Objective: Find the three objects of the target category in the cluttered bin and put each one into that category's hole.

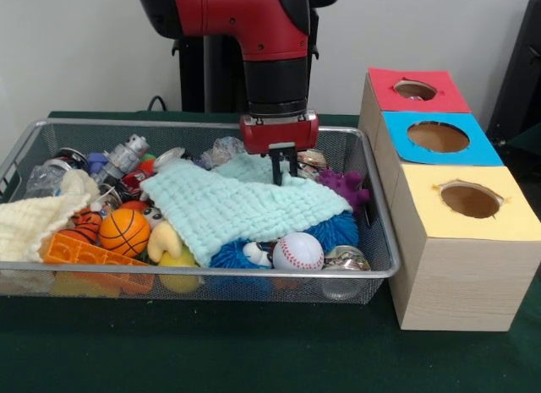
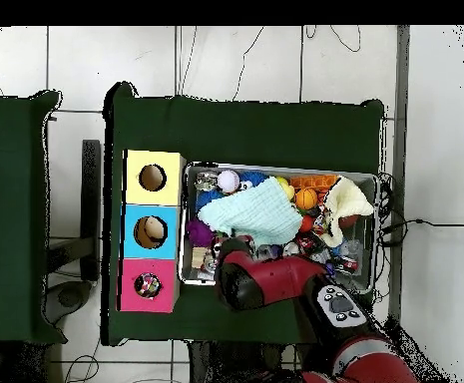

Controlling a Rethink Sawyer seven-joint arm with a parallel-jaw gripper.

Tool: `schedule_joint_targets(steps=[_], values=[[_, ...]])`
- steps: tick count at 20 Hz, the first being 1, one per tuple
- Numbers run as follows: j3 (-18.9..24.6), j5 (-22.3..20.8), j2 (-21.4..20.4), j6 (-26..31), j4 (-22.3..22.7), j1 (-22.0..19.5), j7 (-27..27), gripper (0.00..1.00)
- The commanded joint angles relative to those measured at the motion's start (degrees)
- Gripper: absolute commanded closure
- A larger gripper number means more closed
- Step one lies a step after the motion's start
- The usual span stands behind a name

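Observation:
The wire mesh bin [image 1: 211, 273] stands on the green table, full of clutter; it also shows in the overhead view [image 2: 280, 169]. My gripper [image 1: 284, 175] hangs low over the bin's far middle, its tips at the far edge of the mint-green waffle cloth [image 1: 228, 207]. No spotted fabric scrap shows in the bin. The red-panel hole [image 1: 414, 90] is the farthest on the wooden box to the right. In the overhead view, something pale with coloured specks lies inside that hole [image 2: 148, 284]. There the arm [image 2: 275, 282] hides the gripper.
The blue-panel hole [image 1: 438, 137] and the yellow-panel hole [image 1: 470, 199] are on the same box. A cream knitted cloth [image 1: 34, 220], a small basketball [image 1: 124, 231], a baseball [image 1: 297, 251], a blue spiky ball [image 1: 338, 231], a purple toy [image 1: 348, 188] and cans fill the bin.

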Motion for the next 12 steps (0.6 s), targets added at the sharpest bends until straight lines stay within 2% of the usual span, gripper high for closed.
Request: schedule_joint_targets(steps=[1, 5, 8, 12], values=[[6.2, 5.8, -8.2, 22.0, -2.6, -2.4, -2.7, 1.0], [6.6, 9.8, -15.7, 35.7, -2.1, -2.2, -6.4, 1.0], [7.4, 10.4, -19.0, 41.1, -1.9, -2.9, -8.1, 1.0], [8.4, 10.7, -21.9, 45.4, -1.3, -3.8, -8.7, 1.0]])
